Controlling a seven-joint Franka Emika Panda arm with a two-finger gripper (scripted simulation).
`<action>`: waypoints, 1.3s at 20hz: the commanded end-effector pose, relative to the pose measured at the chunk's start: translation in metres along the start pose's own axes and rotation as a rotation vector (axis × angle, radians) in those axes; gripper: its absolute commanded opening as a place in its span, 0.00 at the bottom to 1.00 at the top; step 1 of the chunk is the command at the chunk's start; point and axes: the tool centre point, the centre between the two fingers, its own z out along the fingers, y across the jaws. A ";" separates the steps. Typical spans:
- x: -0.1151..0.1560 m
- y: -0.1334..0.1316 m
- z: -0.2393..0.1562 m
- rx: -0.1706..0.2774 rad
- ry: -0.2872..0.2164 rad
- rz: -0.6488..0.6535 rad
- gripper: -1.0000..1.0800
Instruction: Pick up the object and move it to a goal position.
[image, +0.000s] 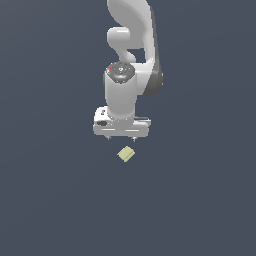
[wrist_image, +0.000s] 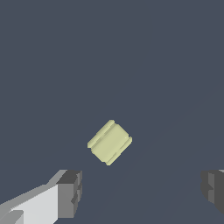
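Observation:
The object (image: 126, 154) is a small pale yellow-green squarish block with faint grooves, lying on the dark grey floor. It also shows in the wrist view (wrist_image: 109, 142), turned at an angle. My gripper (image: 122, 138) hangs from the white arm, just above and slightly behind the block, not touching it. Its jaws are spread wide and hold nothing. In the wrist view the two dark fingertips (wrist_image: 70, 192) stand far apart, with the block beyond the gap between them.
A plain dark grey floor (image: 50, 200) stretches all around. The white arm (image: 130, 50) rises behind the gripper.

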 end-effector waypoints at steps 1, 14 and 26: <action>0.000 0.000 0.000 0.000 0.000 0.000 0.96; 0.010 0.009 -0.014 -0.019 0.036 -0.036 0.96; 0.007 0.001 0.008 0.000 0.028 0.100 0.96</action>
